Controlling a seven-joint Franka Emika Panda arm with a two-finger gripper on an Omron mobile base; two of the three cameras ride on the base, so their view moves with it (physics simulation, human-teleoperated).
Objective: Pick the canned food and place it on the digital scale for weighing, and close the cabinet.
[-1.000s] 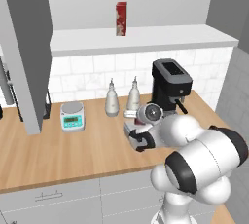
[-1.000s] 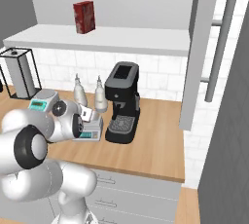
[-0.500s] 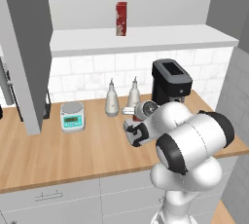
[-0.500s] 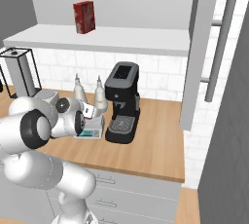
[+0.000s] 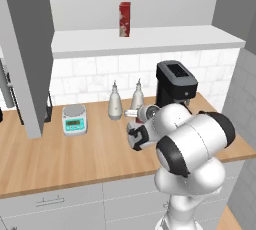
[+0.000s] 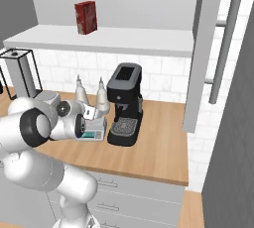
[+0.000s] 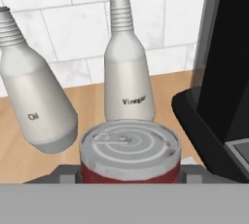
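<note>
The canned food (image 7: pixel 129 146), a dark red can with a ringed grey top, sits between my fingertips low in the hand view. My gripper (image 7: pixel 129 174) is shut on it. In the right base view the gripper (image 6: pixel 91 115) hangs just over the digital scale (image 6: pixel 93 134), whose teal display faces forward beside the coffee machine. From the left, the gripper (image 5: pixel 136 138) is a dark shape low over the counter, and my arm hides the scale. The cabinet stands open: its grey door (image 5: pixel 25 49) juts out at the left, and the other door (image 6: pixel 203 48) carries a silver bar handle (image 6: pixel 225 48).
An oil bottle (image 7: pixel 36 106) and a vinegar bottle (image 7: pixel 127 77) stand just behind the can. The black coffee machine (image 6: pixel 125 105) is close on the right. A second scale with a round platform (image 5: pixel 74 119) sits to the left. A red carton (image 5: pixel 125 19) is on the cabinet shelf.
My arm's upper links have swung up and in toward the counter. The hand with the can has stayed almost in place over the scale.
</note>
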